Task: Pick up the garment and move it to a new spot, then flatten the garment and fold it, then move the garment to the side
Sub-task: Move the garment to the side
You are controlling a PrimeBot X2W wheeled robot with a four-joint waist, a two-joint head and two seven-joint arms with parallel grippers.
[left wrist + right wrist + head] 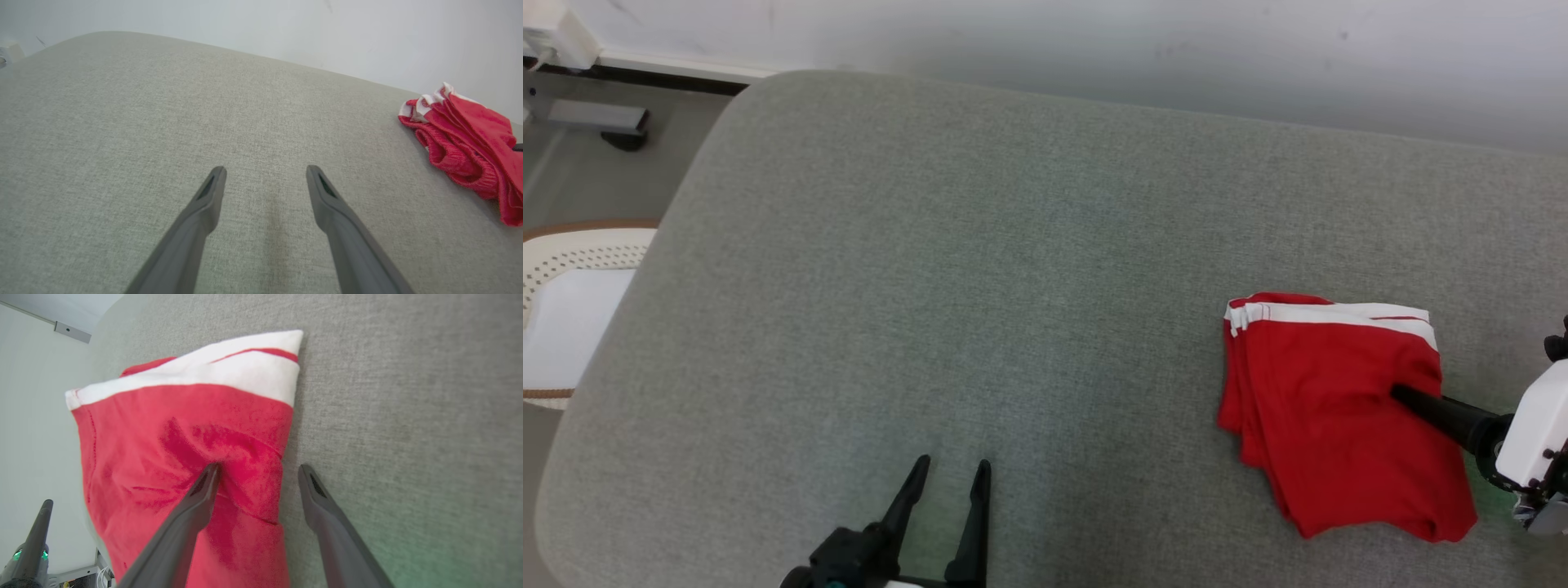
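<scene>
The garment (1323,392) is a red piece with a white band, folded into a compact stack at the right of the grey cushioned surface (1013,286). My right gripper (1401,396) reaches in from the right edge and stands open. In the right wrist view its left finger (204,486) presses a dent into the top of the garment (163,428), while the other finger lies just off the cloth's edge over bare cushion. My left gripper (953,464) is open near the front edge, far left of the garment (470,139), with nothing between its fingers (208,196).
A pale wall runs along the back of the cushion. Off the left edge a white perforated basket (572,269) stands on the floor, and a metal stand foot (621,131) sits at the far left corner.
</scene>
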